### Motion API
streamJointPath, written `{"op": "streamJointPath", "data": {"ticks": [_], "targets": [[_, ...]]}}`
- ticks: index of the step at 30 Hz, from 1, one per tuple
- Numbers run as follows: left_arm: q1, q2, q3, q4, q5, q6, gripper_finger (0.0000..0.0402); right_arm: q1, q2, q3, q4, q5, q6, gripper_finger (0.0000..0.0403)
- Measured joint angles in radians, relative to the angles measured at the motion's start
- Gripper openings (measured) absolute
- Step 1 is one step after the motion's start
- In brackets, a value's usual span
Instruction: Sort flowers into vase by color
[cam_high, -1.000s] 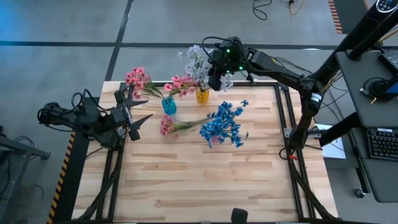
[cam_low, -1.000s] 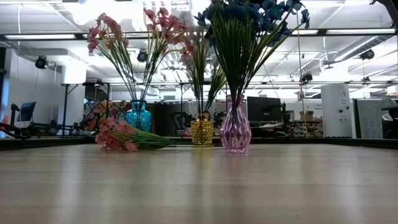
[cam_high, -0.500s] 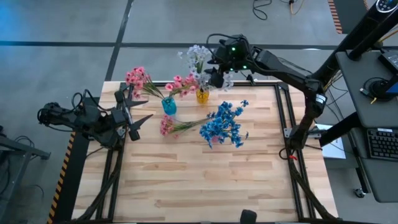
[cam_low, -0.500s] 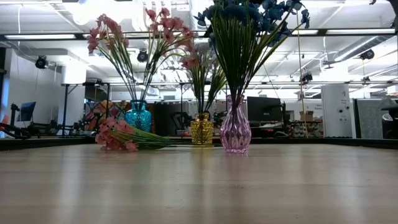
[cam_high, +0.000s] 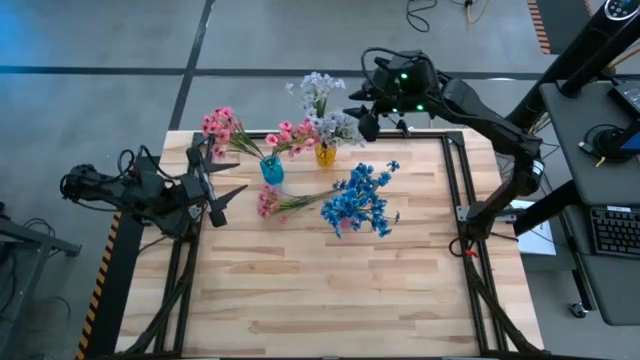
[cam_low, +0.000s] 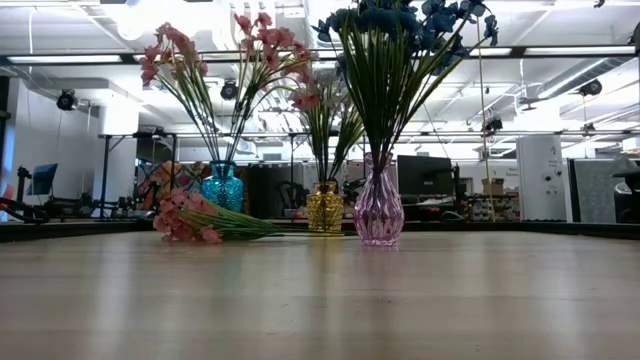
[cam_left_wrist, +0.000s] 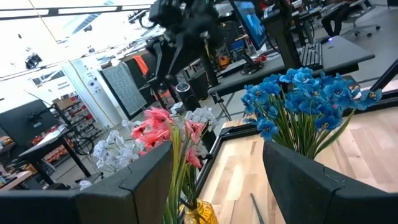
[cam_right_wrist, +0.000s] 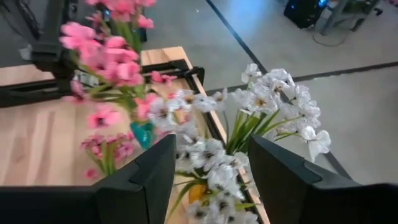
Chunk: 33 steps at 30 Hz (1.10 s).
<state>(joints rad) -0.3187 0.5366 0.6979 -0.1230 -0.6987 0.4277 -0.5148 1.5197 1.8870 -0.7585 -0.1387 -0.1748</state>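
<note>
Pink spray (cam_high: 272, 201) lies unsorted; right gripper (cam_high: 366, 113) and left gripper (cam_high: 212, 180), both released, should grasp its stem low.

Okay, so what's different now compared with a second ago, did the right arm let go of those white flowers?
Yes. The right gripper let go of the white flowers, which now stand in the yellow vase, and drew back to the right with open jaws. Unchanged: the left gripper waiting open at the table's left side, the blue flowers, and the pink spray lying on the table.
</note>
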Motion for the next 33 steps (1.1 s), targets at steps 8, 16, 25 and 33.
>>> {"op": "streamJointPath", "data": {"ticks": [8, 16, 25, 33], "targets": [[0.0, 0.059, 0.007, 0.021, 0.001, 0.018, 0.023, 0.068, -0.094, -0.094, -0.012, 0.0, 0.016, 0.0191], [-0.001, 0.117, 0.027, 0.024, 0.002, -0.005, 0.023, 0.142, -0.192, -0.207, -0.006, 0.11, 0.045, 0.0179], [-0.003, 0.2, 0.028, -0.05, 0.108, -0.118, 0.023, 0.234, -0.297, -0.285, 0.005, 0.115, 0.071, 0.0163], [-0.003, 0.384, 0.006, -0.066, 0.158, -0.3, 0.023, 0.279, -0.282, -0.307, 0.009, 0.115, 0.045, 0.0152]]}}
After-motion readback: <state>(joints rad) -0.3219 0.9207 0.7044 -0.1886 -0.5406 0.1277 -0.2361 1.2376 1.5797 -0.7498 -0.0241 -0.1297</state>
